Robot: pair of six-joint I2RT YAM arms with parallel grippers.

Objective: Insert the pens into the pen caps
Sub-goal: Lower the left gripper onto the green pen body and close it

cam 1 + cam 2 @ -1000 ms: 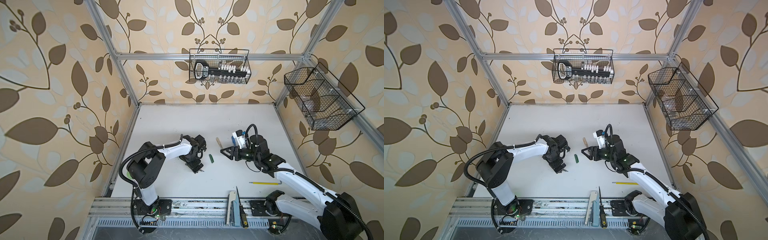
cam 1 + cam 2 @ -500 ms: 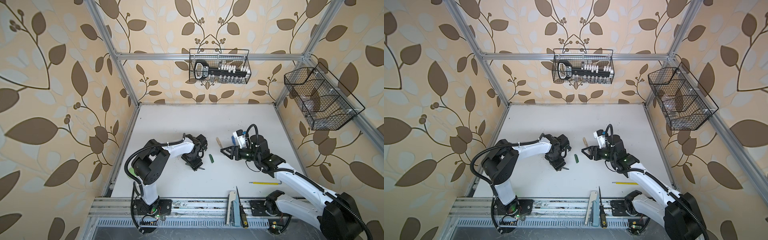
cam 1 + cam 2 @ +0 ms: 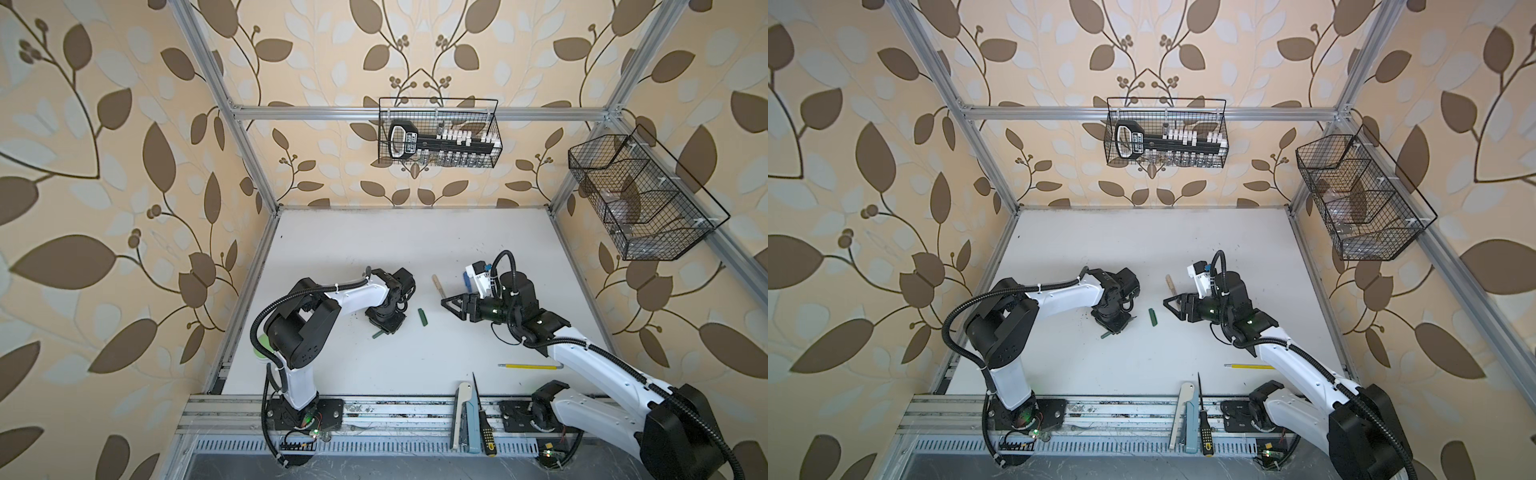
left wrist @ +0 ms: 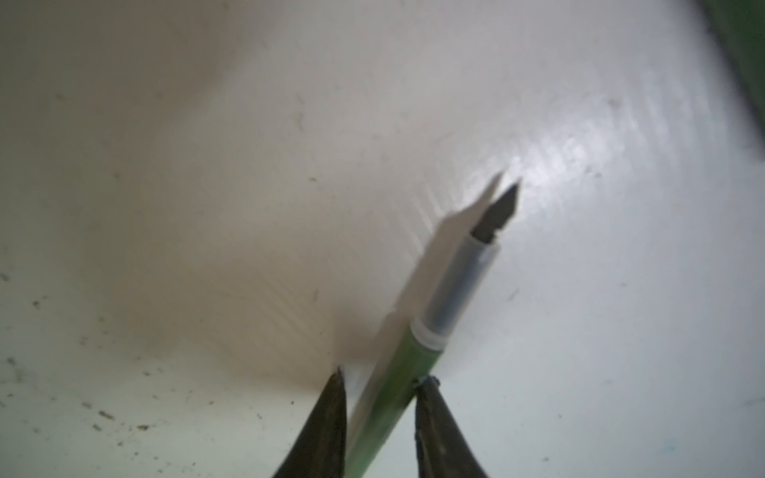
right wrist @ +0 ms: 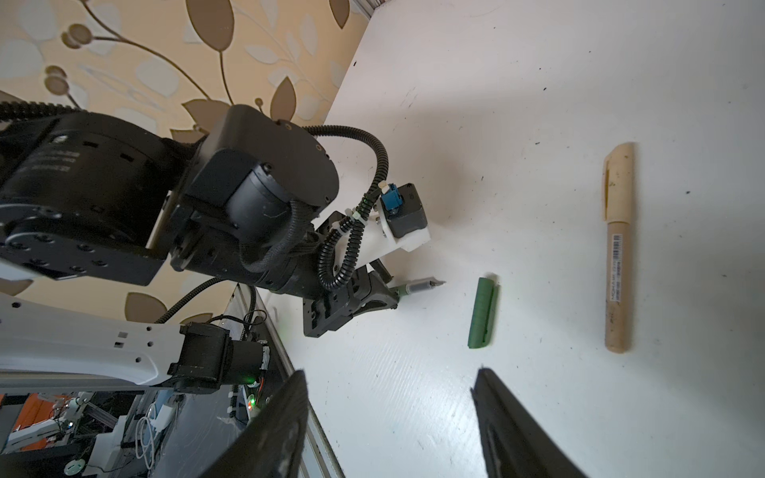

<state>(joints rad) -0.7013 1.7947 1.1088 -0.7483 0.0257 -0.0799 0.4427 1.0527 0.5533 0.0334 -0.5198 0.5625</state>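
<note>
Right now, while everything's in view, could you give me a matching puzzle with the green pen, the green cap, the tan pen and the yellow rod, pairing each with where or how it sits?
Things:
1. green pen
2. green cap
3. tan pen
4. yellow rod

Places or states:
A. empty, lying loose on the table
B. cap already on, lying near the tip of the open right end effector
C. between the fingers of the left end effector, dark tip bare
D. lying near the front rail

Pairs: 1-C, 2-A, 3-B, 4-D
</note>
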